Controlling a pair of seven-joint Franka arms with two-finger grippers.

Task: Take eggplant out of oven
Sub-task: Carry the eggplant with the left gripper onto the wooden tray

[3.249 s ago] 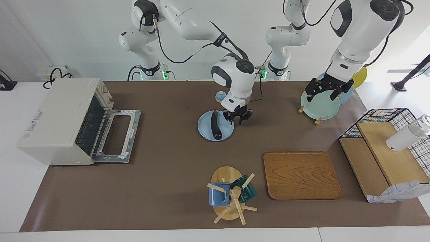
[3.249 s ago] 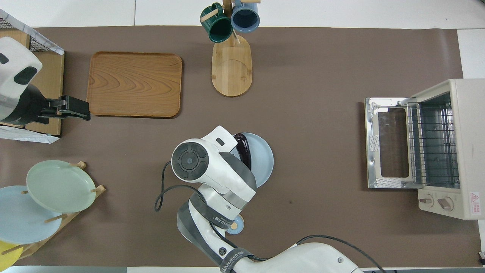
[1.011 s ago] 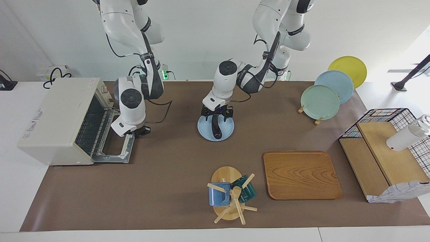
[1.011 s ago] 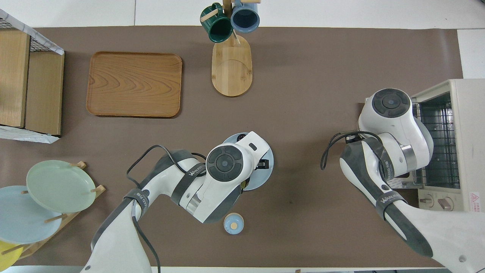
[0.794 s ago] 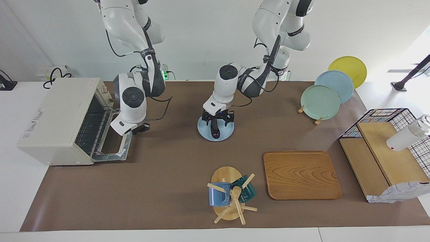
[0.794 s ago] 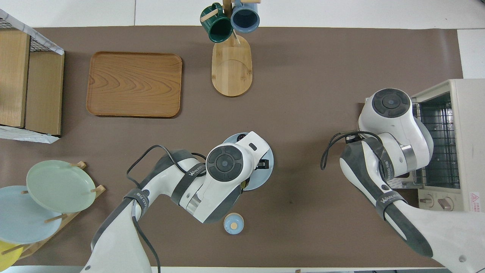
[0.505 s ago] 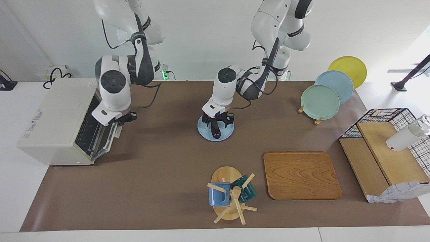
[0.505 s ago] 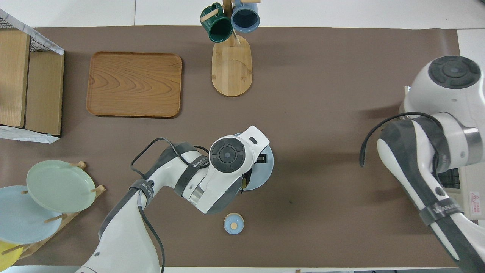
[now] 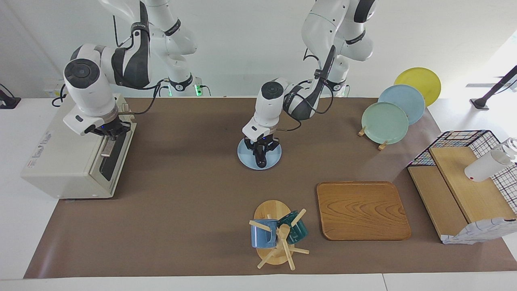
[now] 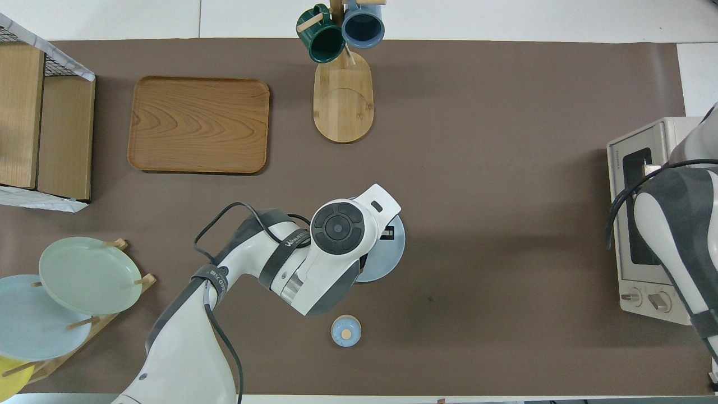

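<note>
Facing view: the boxy cream-white toaster oven [image 9: 66, 161] sits at the right arm's end of the table, its dark glass door up against the front (looks closed or all but closed). The right gripper [image 9: 108, 130] is at the top edge of that door by the metal bar handle, fingertips together; whether they pinch the handle cannot be told. The slim glossy dark purple eggplant [image 9: 261, 159] lies on the round pale blue plate [image 9: 246, 157] mid-table, well apart from the oven. The left gripper [image 9: 260, 148] is down on the eggplant with its fingers still closing around it. Farther from the robots stand a wooden mug tree with a blue and a green mug [image 9: 276, 234] and a rectangular wooden tray [image 9: 362, 211]; green, blue and yellow plates in a wooden rack [image 9: 398, 107] sit at the left arm's end. Overhead view: the left arm's white wrist covers most of the pale blue plate [image 10: 392, 252], hiding the eggplant and gripper. The oven [image 10: 645, 224] shows its shut door, partly under the right arm. A small blue round lid with a wooden knob [image 10: 346, 331] lies nearer the robots than the plate.
</note>
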